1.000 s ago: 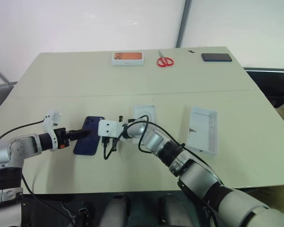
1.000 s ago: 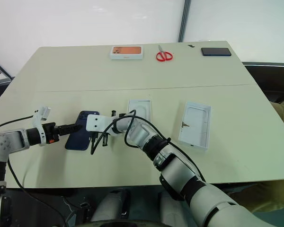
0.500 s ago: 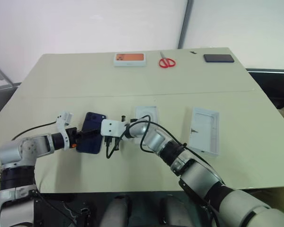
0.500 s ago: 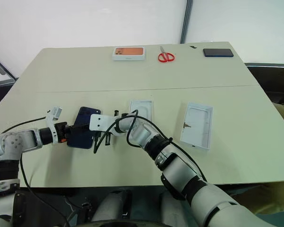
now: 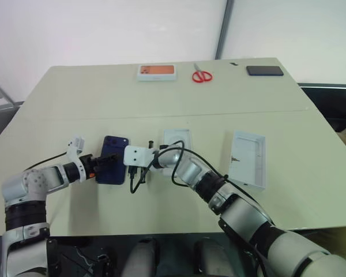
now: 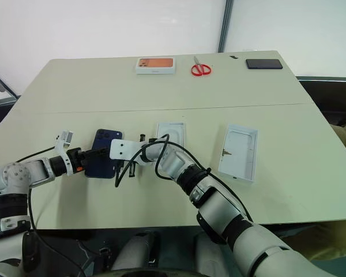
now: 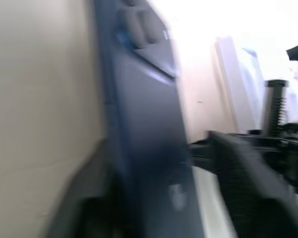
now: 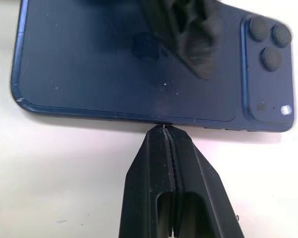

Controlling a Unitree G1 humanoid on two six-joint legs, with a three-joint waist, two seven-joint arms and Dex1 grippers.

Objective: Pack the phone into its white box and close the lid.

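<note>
The table (image 5: 265,124) is bearing the lid (image 5: 247,158) and white box (image 5: 177,138), both lying empty. The phone (image 5: 113,167) is lying left of the box; left gripper (image 5: 101,166) is closing on it, while right gripper (image 8: 168,136), fingers together, is bracing its edge. Next: lifting it boxward.

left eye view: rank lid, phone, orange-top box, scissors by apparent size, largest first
1. lid
2. phone, part covered by the left gripper
3. orange-top box
4. scissors

The box and scissors lie at the table's far edge, so they look smaller than they are.
</note>
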